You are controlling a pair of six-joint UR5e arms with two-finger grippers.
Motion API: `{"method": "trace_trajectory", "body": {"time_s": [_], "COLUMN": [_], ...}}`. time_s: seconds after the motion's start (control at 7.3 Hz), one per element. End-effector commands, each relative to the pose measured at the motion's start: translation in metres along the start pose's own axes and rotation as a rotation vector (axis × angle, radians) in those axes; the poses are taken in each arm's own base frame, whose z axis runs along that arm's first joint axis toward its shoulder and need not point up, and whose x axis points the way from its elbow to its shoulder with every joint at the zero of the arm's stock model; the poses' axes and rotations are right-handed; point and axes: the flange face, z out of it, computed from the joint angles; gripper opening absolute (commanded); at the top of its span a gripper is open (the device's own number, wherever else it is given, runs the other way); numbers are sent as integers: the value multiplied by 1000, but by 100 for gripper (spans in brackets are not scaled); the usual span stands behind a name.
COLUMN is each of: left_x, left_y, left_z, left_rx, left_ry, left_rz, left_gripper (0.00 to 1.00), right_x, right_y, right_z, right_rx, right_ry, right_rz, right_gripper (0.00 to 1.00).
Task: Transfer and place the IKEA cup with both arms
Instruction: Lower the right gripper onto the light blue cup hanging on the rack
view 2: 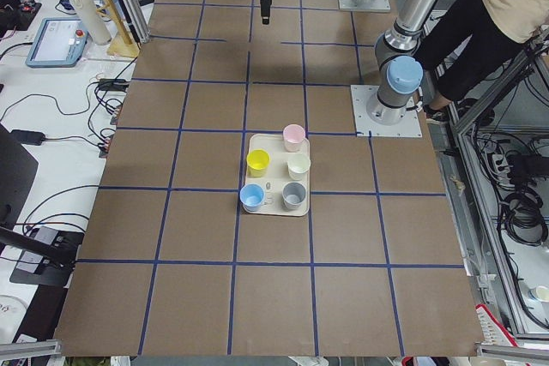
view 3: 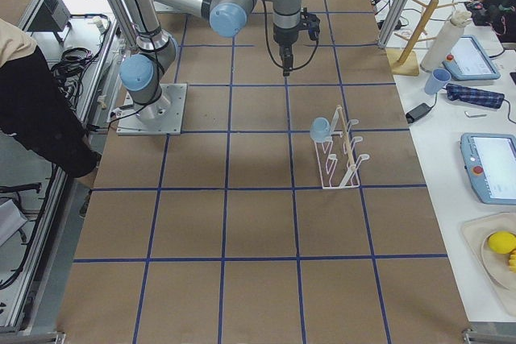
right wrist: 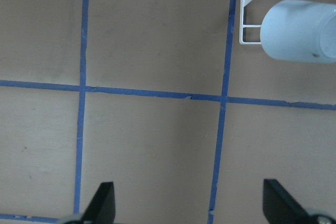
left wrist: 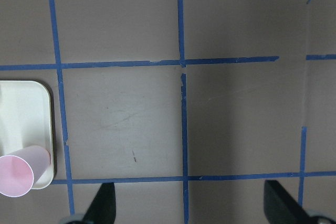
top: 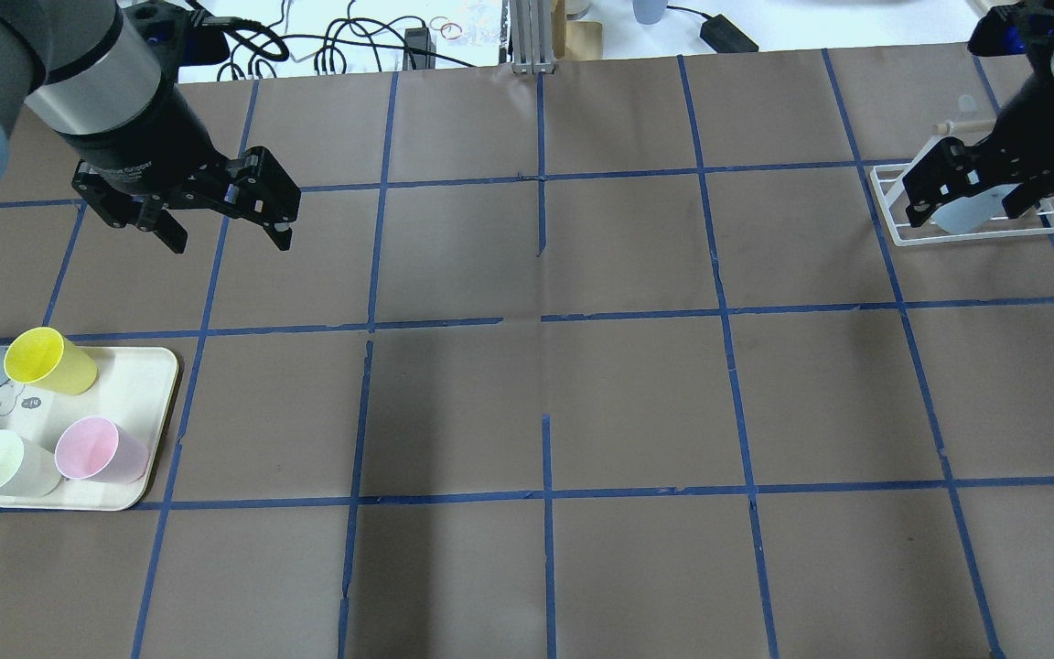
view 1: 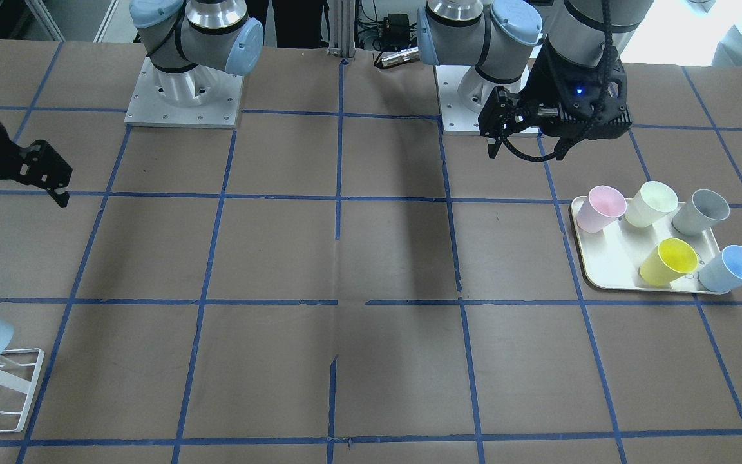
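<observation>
**Five tumblers on the tray, one on the rack, both grippers empty**

A cream rounded-rectangle plastic tray near the robot's left end of the table holds five upright plastic tumblers. A pink tumbler, a pale-green tumbler and a grey tumbler stand in one row. A yellow tumbler and a pale-blue tumbler stand in the other.

At the opposite end, a white wire rack carries a second pale-blue tumbler, tilted over a peg. The pictures do not show which blue tumbler is the task's.

The black two-finger left gripper hangs above the table beside the tray, fingers spread wide and touching nothing. The black right gripper is also spread and empty, hovering near the rack.
</observation>
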Motion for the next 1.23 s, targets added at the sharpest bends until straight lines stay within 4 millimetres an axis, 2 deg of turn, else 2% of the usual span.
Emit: {"method": "trace_trajectory", "body": {"time_s": [0.0,0.27,0.55,0.68,0.96,1.1], "left_x": [0,0,-1,0,-1,-1], "left_y": [0,-1,-2,-2,-2,-2], "left_z": [1,2,2,1,1,2], "left_rx": [-2,-1,-3,-1,-2,-3], "left_ry": [-2,1,-1,1,-1,-1], "left_rz": [0,-1,0,0,0,0], "left_gripper": [100,100,100,100,100,100], "right_x": [50,90,122,133,142,147], "right_y": [-9,-16,-21,-31,-37,-43], "right_z": [21,47,73,86,90,100], "right_rx": [9,35,114,147,189,207], "right_ry": [8,3,-75,-39,-15,2], "right_rz": [-134,-264,-301,-346,-351,-369], "right_gripper": [100,100,100,100,100,100]}}
